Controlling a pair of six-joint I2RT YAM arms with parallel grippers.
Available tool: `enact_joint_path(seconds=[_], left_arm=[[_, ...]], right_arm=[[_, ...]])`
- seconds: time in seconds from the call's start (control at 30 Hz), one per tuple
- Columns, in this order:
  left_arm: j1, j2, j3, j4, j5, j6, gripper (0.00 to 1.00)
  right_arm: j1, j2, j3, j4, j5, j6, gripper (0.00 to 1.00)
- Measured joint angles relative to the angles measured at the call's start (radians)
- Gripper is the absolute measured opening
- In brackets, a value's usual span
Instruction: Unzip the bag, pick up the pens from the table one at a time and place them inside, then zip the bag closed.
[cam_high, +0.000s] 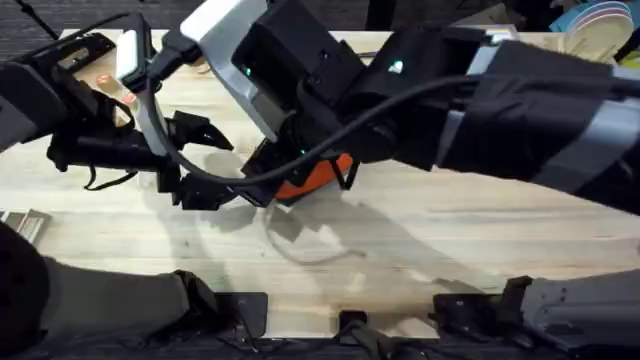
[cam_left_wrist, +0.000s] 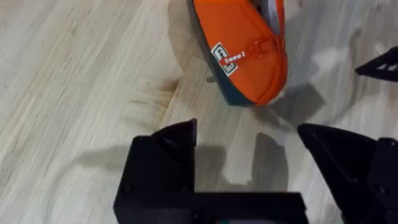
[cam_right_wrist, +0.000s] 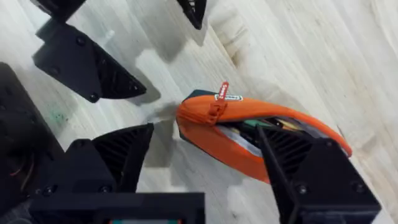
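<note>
— On the table (cam_high: 420, 240), near its middle, what lies there?

— The orange bag (cam_right_wrist: 249, 140). From overhead it lies mostly under the right arm; a patch of orange (cam_high: 318, 176) shows beneath the dark links.

— Is it open, and is anything in it?

— In the right wrist view its zipper gapes along the top, and something green (cam_right_wrist: 255, 124) shows inside, beside something pale. I cannot tell whether that green thing is a pen.

— Which way does the bag run?

— It is long and narrow. In the overhead view too little of it is bare to give its line. One rounded end, with the red pull (cam_right_wrist: 222, 90) and a small label, faces the left gripper (cam_left_wrist: 249, 134).

— How does that gripper stand?

— Its two black fingers (cam_left_wrist: 165, 152) are spread wide with nothing between them, just short of the bag's end, not touching it; bare wood lies between.

— And the right gripper (cam_right_wrist: 202, 146)?

— Spread as well. One finger (cam_right_wrist: 118, 152) is beside the bag's pull end, the other (cam_right_wrist: 298, 165) lies across the bag's body in that view. I cannot tell whether either touches the fabric; nothing is clamped.

— Anything farther out?

— Cables and dark arm links cross above the bag.
</note>
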Motion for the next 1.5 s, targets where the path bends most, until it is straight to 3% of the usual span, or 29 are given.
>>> enact_joint_path(seconds=[0.3,1.07,1.17,1.5], left_arm=[[0.000,0.000,0.000,0.000,0.000,0.000,0.993],[0.000,0.000,0.000,0.000,0.000,0.000,0.993],[0.000,0.000,0.000,0.000,0.000,0.000,0.993],[0.000,0.000,0.000,0.000,0.000,0.000,0.993]], right_arm=[[0.000,0.030,0.074,-0.033,0.000,0.003,0.997],[0.000,0.189,0.076,-0.012,0.001,-0.023,0.987],[-0.001,0.210,0.076,-0.014,0.002,-0.032,0.801],[-0.019,0.215,0.077,-0.022,0.004,-0.036,0.343]])
